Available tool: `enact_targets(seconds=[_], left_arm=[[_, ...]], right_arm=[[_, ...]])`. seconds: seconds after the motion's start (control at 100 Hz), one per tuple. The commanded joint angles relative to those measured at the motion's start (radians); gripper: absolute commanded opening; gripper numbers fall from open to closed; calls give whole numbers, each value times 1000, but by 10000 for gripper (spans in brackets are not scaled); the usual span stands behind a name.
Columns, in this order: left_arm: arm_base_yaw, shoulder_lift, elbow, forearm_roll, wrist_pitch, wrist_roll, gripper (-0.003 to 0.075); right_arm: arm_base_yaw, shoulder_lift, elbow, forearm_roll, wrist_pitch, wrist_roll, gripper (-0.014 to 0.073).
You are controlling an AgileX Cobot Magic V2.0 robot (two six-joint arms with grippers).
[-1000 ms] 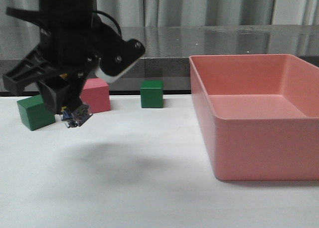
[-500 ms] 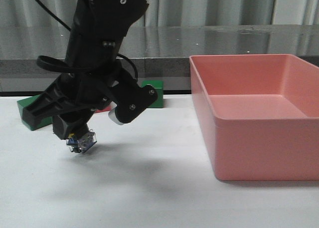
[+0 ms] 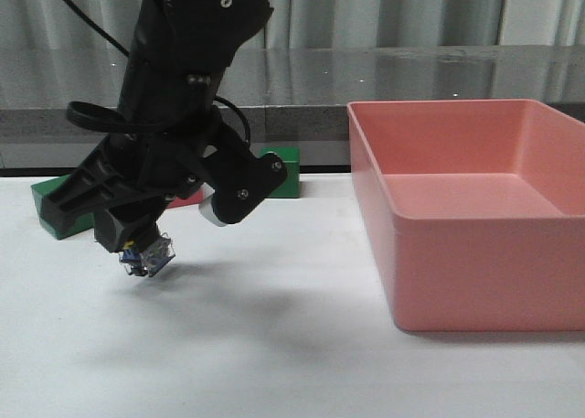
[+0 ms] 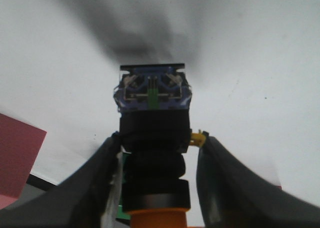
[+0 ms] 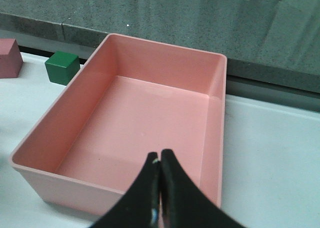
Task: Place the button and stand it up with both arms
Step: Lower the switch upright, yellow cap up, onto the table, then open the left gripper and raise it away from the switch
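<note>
My left gripper [image 3: 139, 242] is shut on the button [image 3: 148, 257]. It holds the black body, and the clear blue block base points down, slightly tilted, just above the white table. In the left wrist view the button [image 4: 152, 96] sits between the two dark fingers [image 4: 100, 178] of the left gripper [image 4: 156, 140], base away from the camera and its orange-yellow cap [image 4: 156, 220] nearest the wrist. My right gripper [image 5: 160, 157] is shut with nothing in it and hovers over the near wall of the pink bin [image 5: 55, 130]. The front view does not show it.
The pink bin [image 3: 475, 253] takes up the table's right side. Behind my left arm a green cube [image 3: 53, 204] and a pink cube [image 3: 187, 198] are partly hidden, and another green cube [image 3: 287, 173] stands further right. The right wrist view shows a green cube [image 5: 62, 67] and a pink cube [image 5: 9, 57].
My left arm has come down and forward with the button, from in front of the cubes to just above the table. In the last half second it barely moved.
</note>
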Motion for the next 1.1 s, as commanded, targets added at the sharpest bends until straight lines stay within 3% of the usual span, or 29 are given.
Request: enact_targets(seconds=[0.0, 0.21, 0.48, 0.7, 0.82, 1.09], left_arm=[[-5, -50, -26, 6, 7, -13, 18], [-5, -50, -26, 8, 0, -11, 148], [-5, -50, -26, -2, -2, -7, 241], [-5, -50, -26, -8, -14, 46, 435], [-5, -50, -26, -8, -27, 46, 504], [-5, -59, -26, -10, -33, 46, 571]], right_arm=[[-8, 1, -27, 6, -70, -2, -62], [-8, 1, -27, 6, -63, -2, -62], [-8, 1, -27, 6, -63, -2, -62], [-8, 1, -27, 6, -63, -2, -62], [-8, 1, -27, 6, -63, -2, -62], [-8, 1, -27, 6, -63, -2, -62]])
